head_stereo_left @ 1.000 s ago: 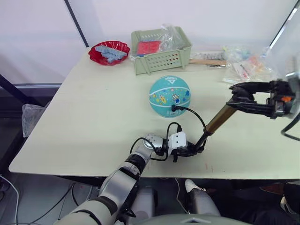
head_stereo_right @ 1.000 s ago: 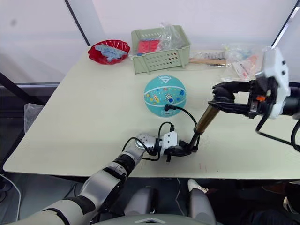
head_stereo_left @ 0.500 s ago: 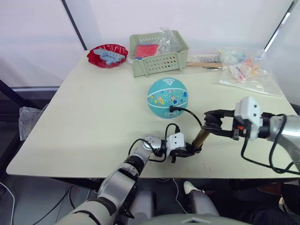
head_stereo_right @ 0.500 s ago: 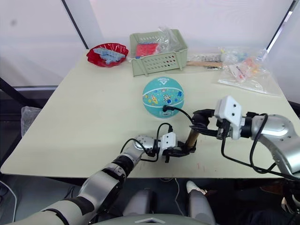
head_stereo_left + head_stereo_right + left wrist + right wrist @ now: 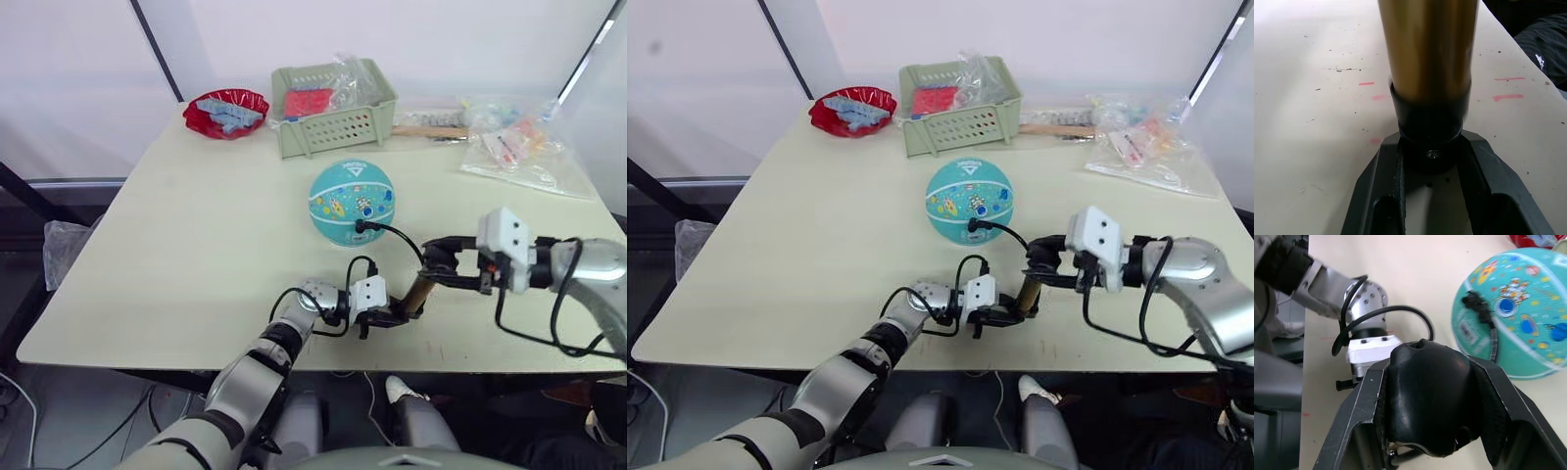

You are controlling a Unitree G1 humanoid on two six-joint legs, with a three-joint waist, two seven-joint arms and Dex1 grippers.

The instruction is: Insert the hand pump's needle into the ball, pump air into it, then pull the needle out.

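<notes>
Near the table's front edge (image 5: pixel 294 364) we note the hand pump (image 5: pixel 421 291); its brass cylinder tilts, lower black end cap toward the front edge, black T-handle (image 5: pixel 1427 399) up and toward our right side; long axis runs from front-left low to right high. Left gripper (image 5: pixel 400 315) pinches the lower cap between both fingers (image 5: pixel 1378 181), closed snug on it; table surface right beneath. Right gripper (image 5: pixel 443 266) wraps the T-handle, fingers (image 5: pixel 1359 416) closed against it either side.

Thin black hose (image 5: pixel 404 238) arcs from the pump base up to the ball (image 5: pixel 353 203); its small black fitting (image 5: pixel 1475 303) sits against the ball's near face; the needle itself too small to make out. Teal ball rests round on the table, mid-depth, just behind the pump, well apart from all edges; open tabletop wide on the left side and between ball and front edge.

Far edge: green slotted basket (image 5: pixel 338 125) holding a red item and crumpled clear plastic; red bowl (image 5: pixel 227 110) beside it with pale blue pieces inside; clear plastic bags (image 5: pixel 519 147) with small colourful things at the far right.
</notes>
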